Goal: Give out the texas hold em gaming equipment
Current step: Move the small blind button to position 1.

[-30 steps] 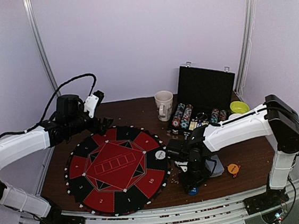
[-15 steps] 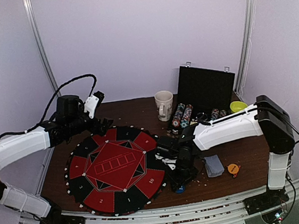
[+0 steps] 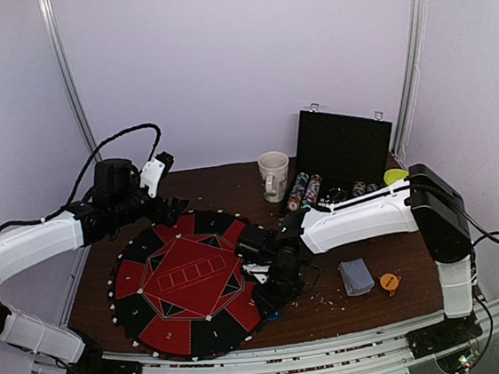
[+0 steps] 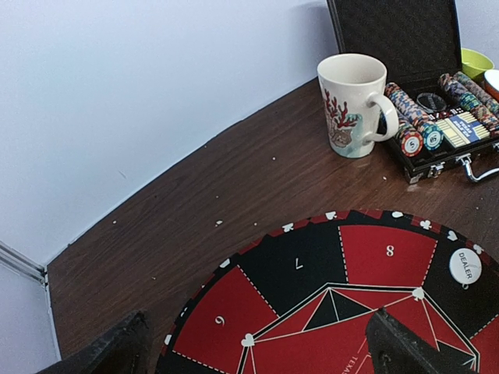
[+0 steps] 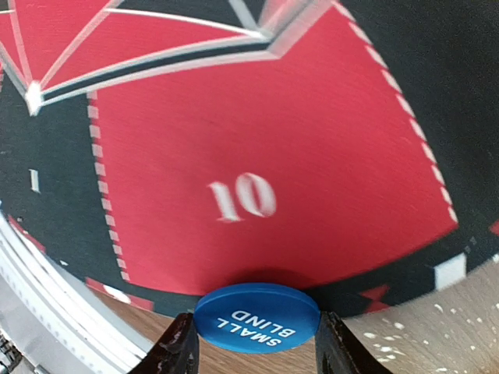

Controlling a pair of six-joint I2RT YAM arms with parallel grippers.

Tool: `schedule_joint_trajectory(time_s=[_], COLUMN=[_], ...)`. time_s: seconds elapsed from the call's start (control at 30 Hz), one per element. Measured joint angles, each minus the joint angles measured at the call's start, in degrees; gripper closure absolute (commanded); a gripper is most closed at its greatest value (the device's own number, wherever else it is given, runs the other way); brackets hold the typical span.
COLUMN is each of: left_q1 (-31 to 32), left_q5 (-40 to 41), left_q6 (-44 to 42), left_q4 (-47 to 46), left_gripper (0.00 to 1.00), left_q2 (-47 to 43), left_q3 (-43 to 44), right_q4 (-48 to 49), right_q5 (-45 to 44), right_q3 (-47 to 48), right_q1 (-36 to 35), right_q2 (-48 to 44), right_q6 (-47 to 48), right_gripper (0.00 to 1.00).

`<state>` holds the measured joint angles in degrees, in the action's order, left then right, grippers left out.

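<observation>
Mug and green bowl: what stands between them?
The open black case stands between the mug and the bowl. The top view shows it.

One round mat [image 3: 193,282], one mug [image 3: 274,175], one open case [image 3: 343,146] with chip rows [image 4: 409,125] too tightly packed to count, one yellow-green bowl [image 3: 395,174], one card deck [image 3: 357,276], and three round buttons: white disc [image 4: 465,265] at the mat's 3 o'clock, blue disc [image 5: 257,315] at 4 o'clock, orange disc [image 3: 389,281] out past the deck.

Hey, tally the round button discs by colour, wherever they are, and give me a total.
White disc: 1
Blue disc: 1
Orange disc: 1
Total: 3
</observation>
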<state>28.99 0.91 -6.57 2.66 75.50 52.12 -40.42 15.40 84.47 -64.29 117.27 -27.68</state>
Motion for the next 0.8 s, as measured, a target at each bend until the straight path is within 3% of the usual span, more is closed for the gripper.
schedule_joint_trajectory(time_s=[0.47, 0.8], left_q1=[0.00, 0.00], left_q5=[5.81, 10.05], left_q6=[1.27, 1.60], left_q4=[0.46, 0.48], left_gripper=[0.02, 0.02], left_q2=[-2.16, -4.33], left_q3=[0.02, 0.02], right_q4=[-1.46, -3.56], right_q5=[-1.36, -2.29], right_q3=[18.88, 19.96], right_q1=[-4.31, -8.94], right_q2=[12.07, 12.39], right_q6=[8.48, 14.60], right_gripper=[0.59, 0.58])
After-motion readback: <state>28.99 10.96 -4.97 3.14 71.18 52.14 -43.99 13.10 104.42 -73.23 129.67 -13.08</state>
